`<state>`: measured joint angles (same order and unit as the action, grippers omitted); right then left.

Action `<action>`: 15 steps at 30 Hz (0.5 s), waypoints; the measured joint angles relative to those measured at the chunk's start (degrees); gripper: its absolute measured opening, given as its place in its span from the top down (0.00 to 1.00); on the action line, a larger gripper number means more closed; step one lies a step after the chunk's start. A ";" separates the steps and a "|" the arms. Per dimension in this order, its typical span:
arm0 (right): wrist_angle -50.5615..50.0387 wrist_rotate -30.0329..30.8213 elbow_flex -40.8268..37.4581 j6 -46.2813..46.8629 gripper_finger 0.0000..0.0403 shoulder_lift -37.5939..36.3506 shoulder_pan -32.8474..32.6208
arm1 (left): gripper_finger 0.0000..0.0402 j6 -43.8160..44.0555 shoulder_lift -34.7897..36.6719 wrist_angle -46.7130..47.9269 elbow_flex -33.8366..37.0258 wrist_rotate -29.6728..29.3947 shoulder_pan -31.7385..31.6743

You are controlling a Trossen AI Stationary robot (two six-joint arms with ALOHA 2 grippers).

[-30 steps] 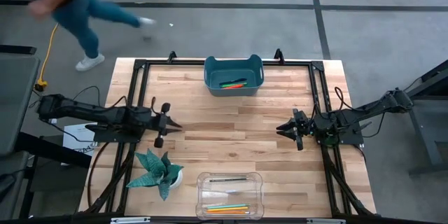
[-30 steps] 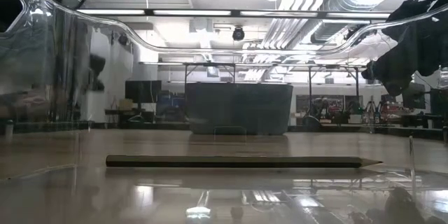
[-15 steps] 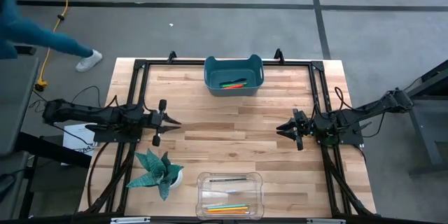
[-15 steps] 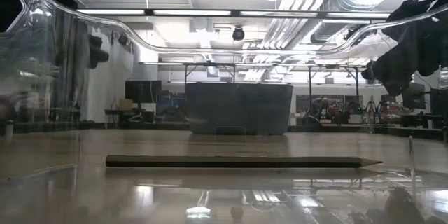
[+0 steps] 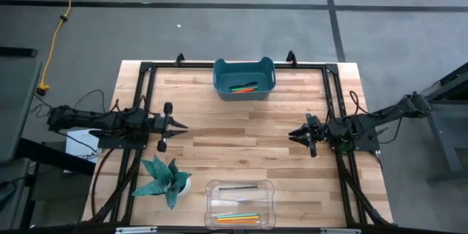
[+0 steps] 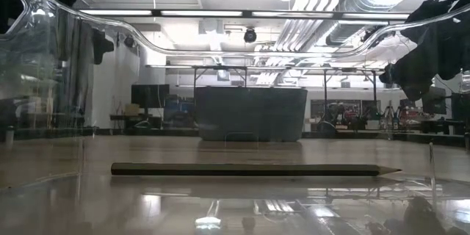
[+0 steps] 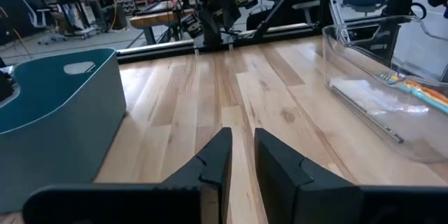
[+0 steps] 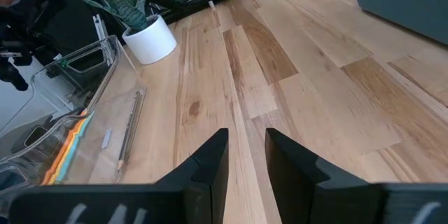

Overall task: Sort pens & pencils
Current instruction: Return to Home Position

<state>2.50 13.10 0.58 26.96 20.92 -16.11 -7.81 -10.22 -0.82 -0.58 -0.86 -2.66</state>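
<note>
Drawn back slightly, the left pincer and the right pincer sit nearly together, empty. Pens lie in the teal bin, pencils in the clear bin; sorting looks finished.

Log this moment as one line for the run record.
pens: in teal bin | pencils: in transparent bin | left gripper: empty, over left side | right gripper: empty, over right side
</note>
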 joint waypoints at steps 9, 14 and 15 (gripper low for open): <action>0.02 0.00 0.00 0.00 0.79 -2.89 0.11 | 0.87 0.00 0.00 0.00 0.00 0.00 0.00; 0.05 -0.02 0.00 0.00 0.79 -6.90 0.79 | 0.87 -0.01 0.03 0.00 0.00 0.02 0.00; 0.07 0.00 0.00 0.00 0.79 -7.81 0.95 | 0.87 -0.01 0.27 0.03 0.00 0.02 0.00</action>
<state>2.57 13.10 0.58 26.96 13.12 -15.16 -7.82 -9.95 -0.79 -0.58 -0.84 -2.66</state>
